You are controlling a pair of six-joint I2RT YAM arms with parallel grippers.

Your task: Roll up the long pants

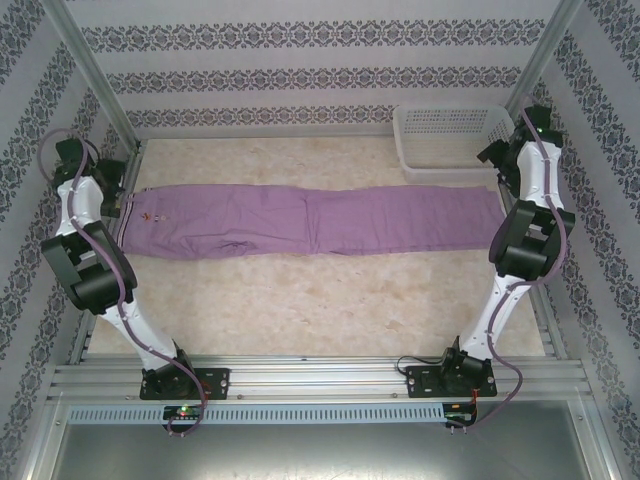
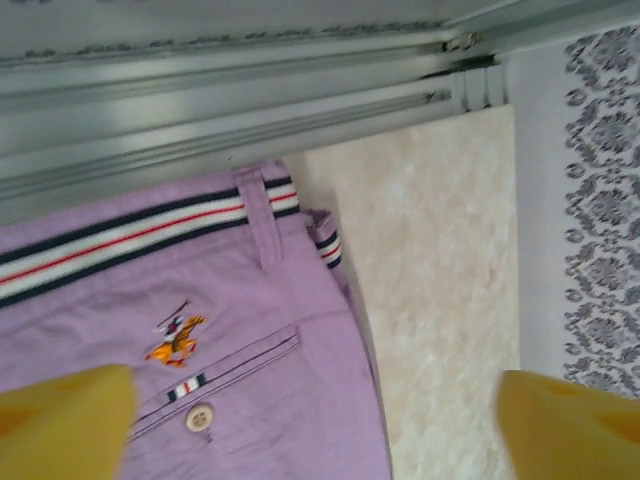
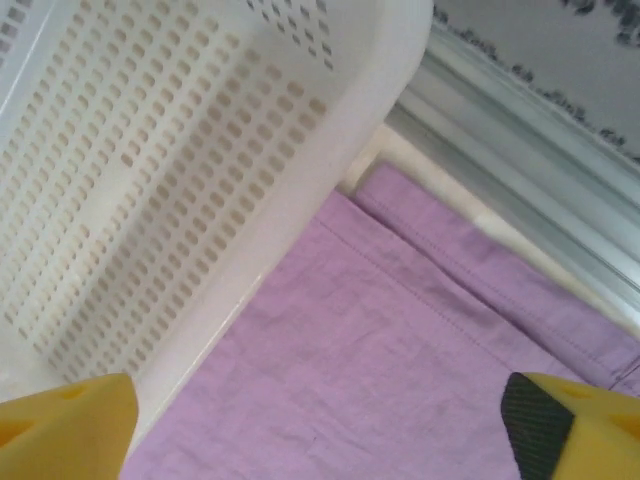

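The long pants (image 1: 310, 220) lie flat and stretched across the table, waistband at the left and hems at the right. In the left wrist view the lilac pants (image 2: 250, 400) show a striped waistband (image 2: 130, 235), an embroidered horse logo and a pocket button (image 2: 199, 416). My left gripper (image 2: 315, 440) hovers open over that waist corner, and it also shows at the pants' left end (image 1: 112, 185). My right gripper (image 3: 320, 440) hangs open above the hem end of the pants (image 3: 400, 350), close to the pants' right end (image 1: 497, 162). Neither holds fabric.
A white mesh basket (image 1: 450, 140) stands at the back right, its wall (image 3: 180, 170) touching the hem's edge. Aluminium frame rails (image 2: 250, 90) run close behind the waistband. Bare beige tabletop (image 1: 320, 300) lies in front of the pants.
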